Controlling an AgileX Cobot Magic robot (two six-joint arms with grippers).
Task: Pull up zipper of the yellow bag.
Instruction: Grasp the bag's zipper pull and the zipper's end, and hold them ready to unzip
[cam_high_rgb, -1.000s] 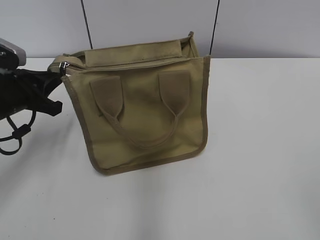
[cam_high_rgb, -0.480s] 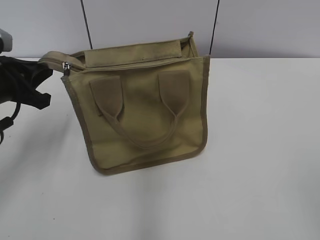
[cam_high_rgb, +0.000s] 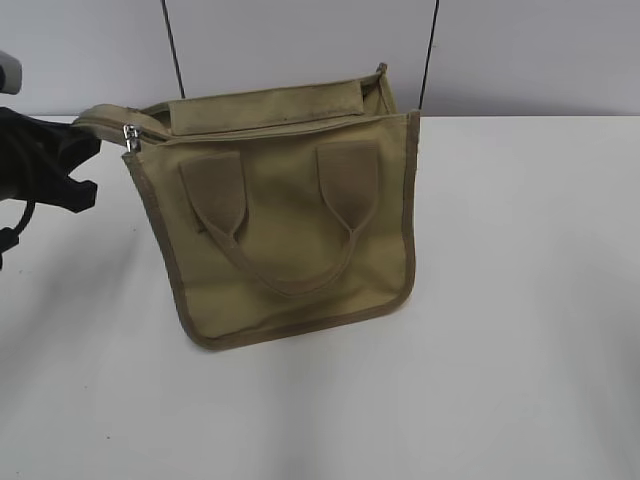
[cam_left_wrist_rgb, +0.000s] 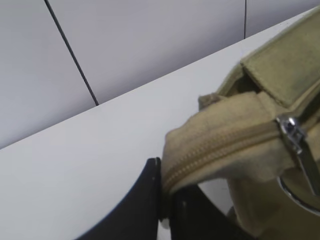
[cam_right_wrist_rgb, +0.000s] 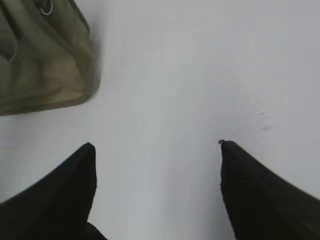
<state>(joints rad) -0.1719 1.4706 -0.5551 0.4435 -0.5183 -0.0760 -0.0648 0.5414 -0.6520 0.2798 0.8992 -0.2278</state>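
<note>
A plain white table (cam_high_rgb: 520, 300) meets a pale grey wall, and the yellow bag (cam_high_rgb: 290, 220), coarse canvas with darker trim, stands upper centre of the frame. The left gripper (cam_left_wrist_rgb: 165, 200) is clamped on the bag's fabric tail at far left, just beside the shiny metal zipper (cam_high_rgb: 130, 134). The right gripper (cam_right_wrist_rgb: 157, 150) hangs spread wide and empty over bare table, the bag at that view's upper left.

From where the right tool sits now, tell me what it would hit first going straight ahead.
The right tool, jaws open, points at bare white table. The yellow bag sits off to its left, outside that line, though depth is unclear.
</note>
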